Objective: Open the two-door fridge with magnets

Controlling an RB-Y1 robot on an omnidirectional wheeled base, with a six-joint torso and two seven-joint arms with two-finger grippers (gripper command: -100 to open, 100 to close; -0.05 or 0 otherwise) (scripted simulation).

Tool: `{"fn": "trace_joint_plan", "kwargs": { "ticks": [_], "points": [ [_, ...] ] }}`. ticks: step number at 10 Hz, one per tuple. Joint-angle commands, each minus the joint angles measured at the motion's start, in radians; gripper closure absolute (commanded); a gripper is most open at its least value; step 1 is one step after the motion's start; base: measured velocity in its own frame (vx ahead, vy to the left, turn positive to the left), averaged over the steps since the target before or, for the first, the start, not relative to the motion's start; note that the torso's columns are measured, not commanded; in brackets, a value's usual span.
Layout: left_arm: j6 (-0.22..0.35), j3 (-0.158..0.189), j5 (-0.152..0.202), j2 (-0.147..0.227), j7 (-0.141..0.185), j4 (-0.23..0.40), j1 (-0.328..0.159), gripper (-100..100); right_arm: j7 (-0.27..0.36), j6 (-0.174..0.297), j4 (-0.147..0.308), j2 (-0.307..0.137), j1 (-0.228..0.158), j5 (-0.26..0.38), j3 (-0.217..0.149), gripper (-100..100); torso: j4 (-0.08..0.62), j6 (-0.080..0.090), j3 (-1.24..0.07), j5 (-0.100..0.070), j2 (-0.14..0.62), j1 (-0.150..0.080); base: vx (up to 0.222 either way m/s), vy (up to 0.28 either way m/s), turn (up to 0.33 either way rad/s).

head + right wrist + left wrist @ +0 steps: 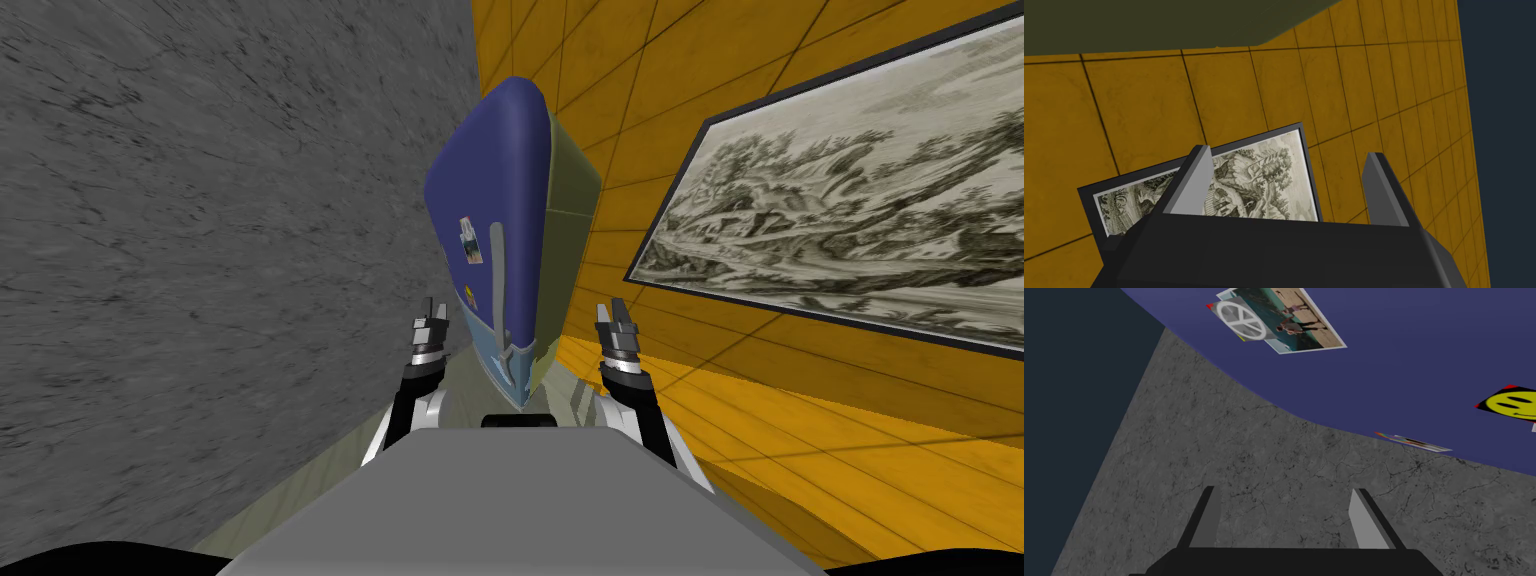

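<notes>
Head view: blue fridge (490,180) straight ahead, doors shut, magnets (470,242) on front. Left gripper (432,312) and right gripper (612,315) flank it, fingers apart, empty.

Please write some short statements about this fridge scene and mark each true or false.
1. The fridge's upper door is dark blue. True.
2. The left tool is shut on the door handle. False: it is open and clear of the handle.
3. A yellow smiley magnet sits on the blue door. True.
4. The framed picture hangs on a grey wall. False: that wall is orange tiles.
5. The right tool is open. True.
</notes>
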Motion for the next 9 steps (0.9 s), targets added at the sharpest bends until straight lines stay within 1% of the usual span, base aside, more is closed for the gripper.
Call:
{"fn": "trace_joint_plan", "kwargs": {
  "ticks": [1,3,9],
  "points": [
    [0.0,0.0,0.0,0.0,0.0,0.0,0.0,0,0.0,0.0,0.0,0.0,0.0,0.0,0.0,0,0.041,0.0,-0.082,0.0,0.04,0.0,0.0,0.0,0.0],
    [0.0,0.0,0.0,0.0,0.0,0.0,0.0,0,0.0,0.0,0.0,0.0,0.0,0.0,0.0,0,0.176,0.0,-0.351,0.0,0.175,0.0,0.0,0.0,0.0],
    [0.0,0.0,0.0,0.0,0.0,0.0,0.0,0,0.0,0.0,0.0,0.0,0.0,0.0,0.0,0,0.617,0.0,-1.234,0.0,0.618,0.0,0.0,0.0,0.0]
  ]
}}
